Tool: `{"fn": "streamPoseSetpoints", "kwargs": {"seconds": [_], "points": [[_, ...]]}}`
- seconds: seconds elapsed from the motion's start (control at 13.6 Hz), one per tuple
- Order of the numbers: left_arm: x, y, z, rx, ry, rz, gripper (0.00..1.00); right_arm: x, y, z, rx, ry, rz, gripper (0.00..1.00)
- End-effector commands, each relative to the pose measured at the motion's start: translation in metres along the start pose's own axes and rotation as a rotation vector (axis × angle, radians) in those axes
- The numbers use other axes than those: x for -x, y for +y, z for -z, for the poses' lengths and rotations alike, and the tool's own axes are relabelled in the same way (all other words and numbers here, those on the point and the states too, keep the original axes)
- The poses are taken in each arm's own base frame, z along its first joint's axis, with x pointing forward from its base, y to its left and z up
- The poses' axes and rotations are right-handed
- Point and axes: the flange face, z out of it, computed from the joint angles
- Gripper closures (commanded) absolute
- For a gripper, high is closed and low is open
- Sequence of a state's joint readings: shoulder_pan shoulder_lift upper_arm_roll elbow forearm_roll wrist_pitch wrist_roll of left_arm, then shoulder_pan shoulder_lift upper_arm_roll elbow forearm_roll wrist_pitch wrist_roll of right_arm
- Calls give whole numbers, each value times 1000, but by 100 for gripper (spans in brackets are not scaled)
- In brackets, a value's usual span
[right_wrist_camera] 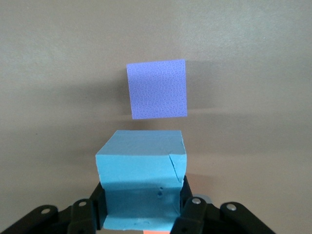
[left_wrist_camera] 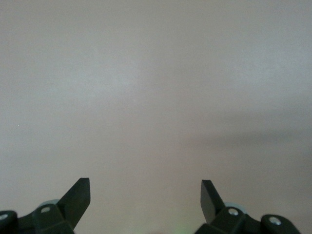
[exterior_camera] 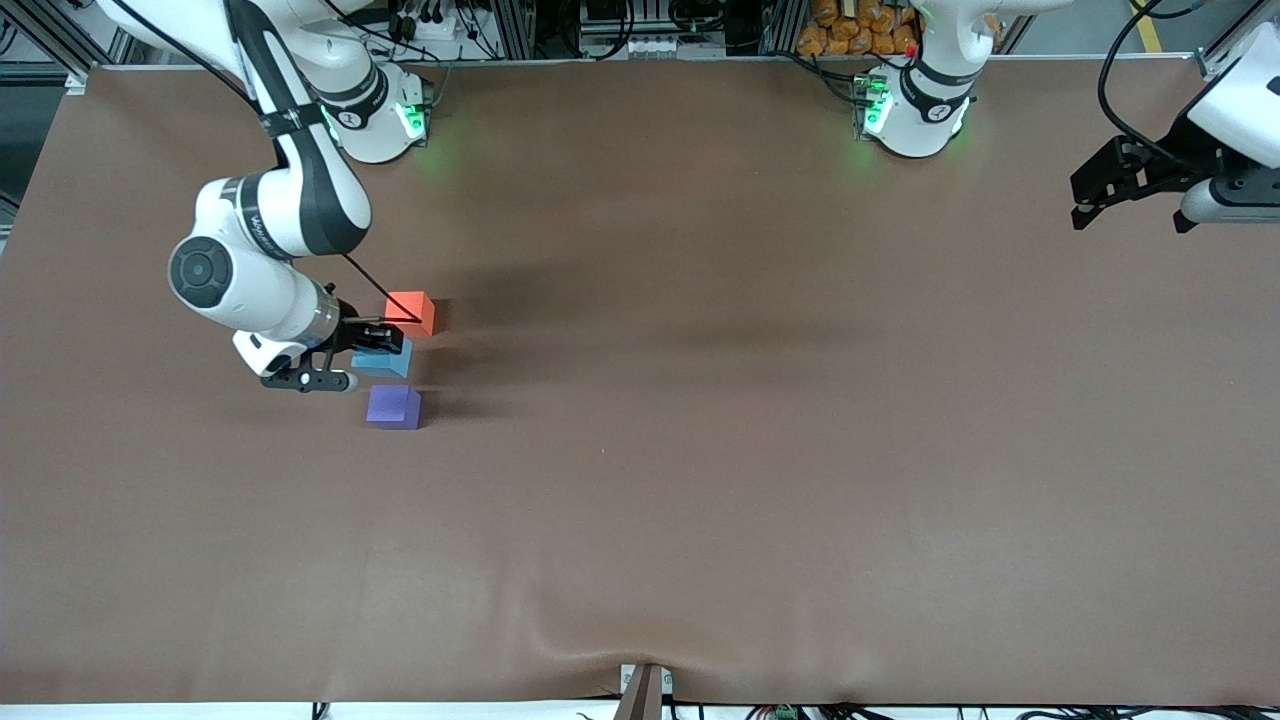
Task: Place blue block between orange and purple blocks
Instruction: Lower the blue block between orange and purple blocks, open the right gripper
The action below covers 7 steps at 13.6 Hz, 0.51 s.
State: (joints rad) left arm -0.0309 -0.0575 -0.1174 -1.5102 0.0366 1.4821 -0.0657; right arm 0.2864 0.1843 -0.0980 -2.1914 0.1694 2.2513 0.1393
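Now our right gripper (exterior_camera: 385, 350) pinches the light blue matte cube (exterior_camera: 384, 360) between the orange-red matte cube (exterior_camera: 413, 311) and the violet matte cube (exterior_camera: 394, 407); we should lower straight, then release. Left gripper (exterior_camera: 1128, 205) waits, jaws spread.

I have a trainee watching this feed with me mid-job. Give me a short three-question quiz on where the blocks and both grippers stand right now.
1. True or false: the right gripper is shut on the blue block.
2. Which block lies nearest the front camera? A) orange block B) blue block C) purple block
3. Fill in: the left gripper waits over bare table at the left arm's end, its fingers ____.

Key: 1 true. 2 C: the purple block lies lowest in the front view, with the blue block in the gap between it and the orange one. 3 open, holding nothing.
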Motion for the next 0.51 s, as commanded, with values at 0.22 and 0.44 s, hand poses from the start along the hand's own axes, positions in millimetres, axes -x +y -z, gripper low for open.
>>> {"fn": "streamPoseSetpoints", "kwargs": {"seconds": [0.22, 0.44], "points": [[29, -4, 18, 17, -68, -146, 0, 3, 7, -30, 16, 36, 24, 100], [26, -11, 13, 55, -79, -64, 0, 8, 9, -48, 21, 53, 24, 100]]}}
